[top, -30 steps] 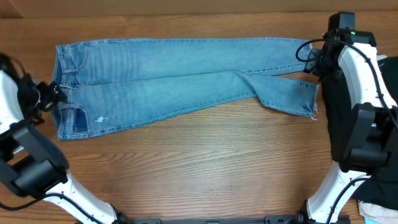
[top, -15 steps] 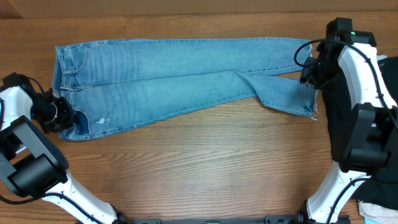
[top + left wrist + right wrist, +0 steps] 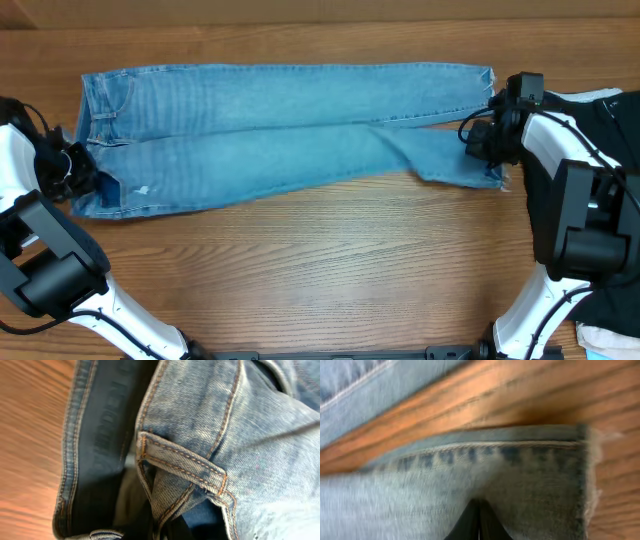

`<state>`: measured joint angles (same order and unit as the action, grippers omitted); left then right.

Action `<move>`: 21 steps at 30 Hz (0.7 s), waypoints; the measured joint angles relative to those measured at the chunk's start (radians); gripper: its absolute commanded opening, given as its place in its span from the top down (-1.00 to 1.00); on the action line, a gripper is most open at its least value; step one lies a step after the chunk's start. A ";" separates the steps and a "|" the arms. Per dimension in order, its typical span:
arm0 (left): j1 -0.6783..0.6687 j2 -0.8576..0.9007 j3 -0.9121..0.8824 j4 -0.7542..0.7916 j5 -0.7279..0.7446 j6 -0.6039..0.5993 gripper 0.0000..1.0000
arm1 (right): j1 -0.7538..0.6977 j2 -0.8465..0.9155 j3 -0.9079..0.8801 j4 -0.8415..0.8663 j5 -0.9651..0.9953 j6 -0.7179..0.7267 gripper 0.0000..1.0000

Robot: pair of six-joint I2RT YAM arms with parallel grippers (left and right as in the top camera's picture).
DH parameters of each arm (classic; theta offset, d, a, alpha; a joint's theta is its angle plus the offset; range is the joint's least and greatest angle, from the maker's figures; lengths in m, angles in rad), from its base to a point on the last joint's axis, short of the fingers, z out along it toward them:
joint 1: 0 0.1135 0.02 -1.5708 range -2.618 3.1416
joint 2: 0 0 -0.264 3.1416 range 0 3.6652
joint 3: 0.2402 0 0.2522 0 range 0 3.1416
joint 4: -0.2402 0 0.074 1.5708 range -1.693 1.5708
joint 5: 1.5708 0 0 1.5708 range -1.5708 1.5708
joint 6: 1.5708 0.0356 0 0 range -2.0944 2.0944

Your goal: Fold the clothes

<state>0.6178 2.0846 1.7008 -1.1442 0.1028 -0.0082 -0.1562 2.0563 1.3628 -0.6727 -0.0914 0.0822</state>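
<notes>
Jeans (image 3: 280, 120) flat across table (image 3: 320, 270), waist left, hems right. Since a second ago, garment dragged slightly left and lower leg lies straighter. Left gripper (image 3: 88, 182) gone from wide to clamped on waist corner by belt loop (image 3: 180, 467). Right gripper (image 3: 480, 142) now pinched on lower leg near frayed hem (image 3: 587, 475). Both ends held, so probably pulling the jeans straight along the table.

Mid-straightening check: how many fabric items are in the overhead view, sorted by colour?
light blue jeans: 1
black garment: 1
white cloth, only partly in view at the corner: 1
Total: 3
</notes>
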 measured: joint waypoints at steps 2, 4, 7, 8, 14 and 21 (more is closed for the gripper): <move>0.005 0.000 0.000 0.014 -0.039 0.000 0.92 | 0.002 0.000 -0.006 0.042 0.026 -0.001 0.92; 0.018 0.000 0.000 0.018 -0.076 0.000 0.92 | 0.001 0.000 -0.014 0.093 0.058 0.000 0.92; 0.034 0.013 0.002 -0.001 -0.101 0.000 0.92 | -0.001 0.008 -0.019 0.158 0.125 -0.001 0.92; 0.036 0.029 0.003 -0.013 -0.108 0.000 0.92 | -0.001 0.008 -0.019 0.163 0.139 -0.001 0.92; 0.052 0.181 0.027 -0.097 -0.153 -0.041 -0.15 | -0.001 0.010 -0.018 0.147 0.178 -0.001 0.92; 0.073 0.184 0.065 -0.176 -0.188 -0.117 -0.71 | -0.014 0.010 0.043 -0.031 0.155 -0.007 0.38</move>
<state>0.6910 2.2688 1.7660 -1.3201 -0.0856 -0.1249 -0.1707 2.0663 1.4063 -0.7040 0.0635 0.0753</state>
